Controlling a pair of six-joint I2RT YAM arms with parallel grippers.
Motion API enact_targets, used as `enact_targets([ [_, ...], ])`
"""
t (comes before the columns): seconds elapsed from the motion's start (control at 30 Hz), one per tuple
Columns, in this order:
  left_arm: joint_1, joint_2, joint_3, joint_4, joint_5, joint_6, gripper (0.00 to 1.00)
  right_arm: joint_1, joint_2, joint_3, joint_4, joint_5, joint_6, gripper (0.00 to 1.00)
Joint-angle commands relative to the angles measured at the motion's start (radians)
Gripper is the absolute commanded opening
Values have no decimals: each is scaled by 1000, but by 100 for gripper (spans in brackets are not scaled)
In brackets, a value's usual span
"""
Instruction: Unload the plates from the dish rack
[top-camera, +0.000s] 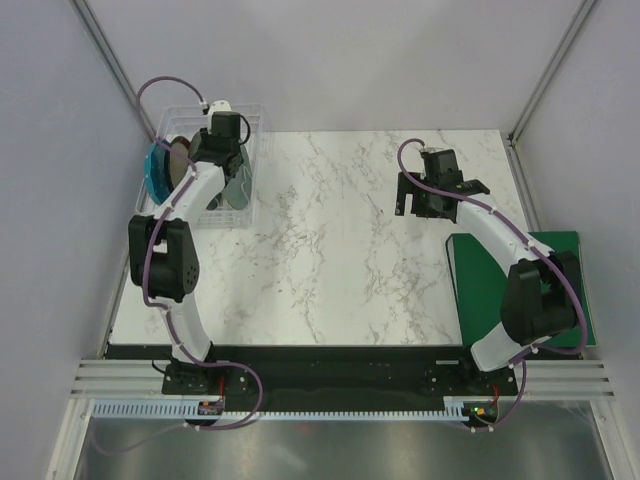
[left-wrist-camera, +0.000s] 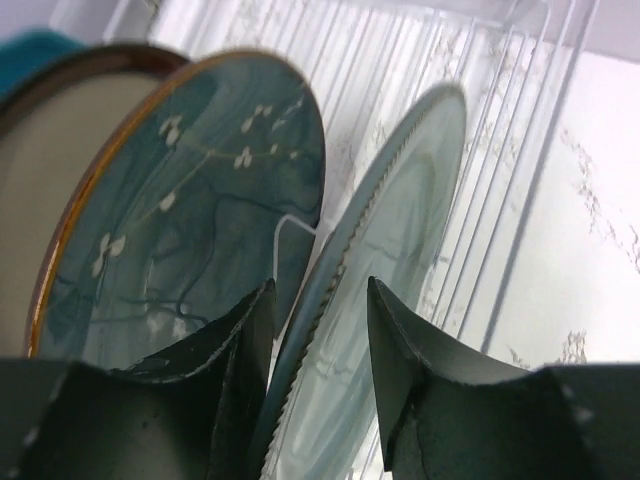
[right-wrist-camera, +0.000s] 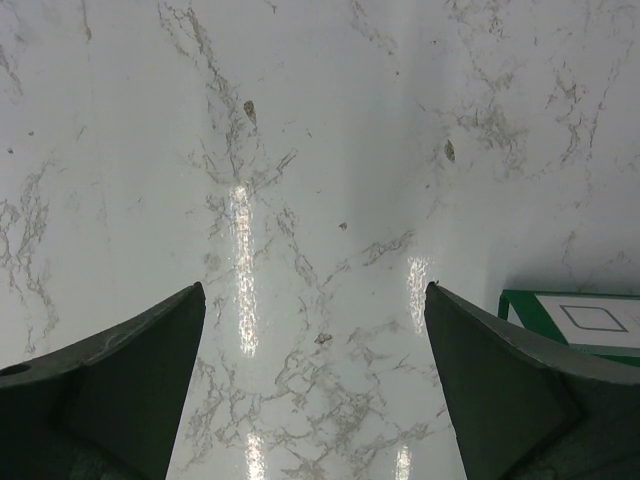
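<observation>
The clear dish rack (top-camera: 258, 115) stands at the table's far left corner with plates on edge in it. In the top view I see a turquoise plate (top-camera: 153, 172), a brown-rimmed plate (top-camera: 178, 152) and a grey-green plate (top-camera: 240, 190). My left gripper (top-camera: 228, 160) hangs over the rack. In the left wrist view it (left-wrist-camera: 320, 285) is open, its fingers astride the rim of the pale grey-green plate (left-wrist-camera: 405, 220), with the rim close to the left finger (left-wrist-camera: 240, 350). Beside it stand a greyish-blue plate with white specks (left-wrist-camera: 200, 200) and the brown-rimmed cream plate (left-wrist-camera: 40, 160). My right gripper (top-camera: 440, 190) is open and empty.
The rack's ribbed wall (left-wrist-camera: 500, 150) runs just right of the grey-green plate. A green box (top-camera: 495, 285) lies at the right, partly under the right arm, and its corner shows in the right wrist view (right-wrist-camera: 570, 320). The right gripper (right-wrist-camera: 315, 288) hovers over bare marble table (top-camera: 340, 240).
</observation>
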Motion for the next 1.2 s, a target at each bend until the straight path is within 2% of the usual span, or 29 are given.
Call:
enact_targets([
  [0.0,-117,25,175,81,-238,167,2,2,-16,0,22,-11,5,98],
  [0.13,-159,47,268,82,-369,261,2,0,-29,-4,19,-15,6,98],
  [0.33,-189,-10,275,80,-484,305,2,0,-54,-9,12,-6,-1,98],
  [0.67,-191,-56,207,71,-459,331,4,2,-68,-21,12,-35,11,98],
  [0.7,-191,-59,198,56,-444,310,11,0,-71,-26,12,-34,9,98],
  [0.73,-194,-64,177,48,-402,296,35,2,-69,-27,12,-34,9,98],
  [0.77,-197,-82,161,48,-377,276,47,0,-71,-27,12,-31,8,98],
  [0.8,-197,-99,132,49,-319,256,63,0,-66,-27,12,-29,6,98],
  [0.83,-195,-102,112,46,-285,247,72,0,-63,-26,12,-31,9,98],
  [0.93,-197,-102,97,22,-216,232,82,0,-49,-23,14,-43,12,98],
  [1.17,-197,-85,75,-7,-102,196,87,2,-25,-30,22,-46,19,98],
])
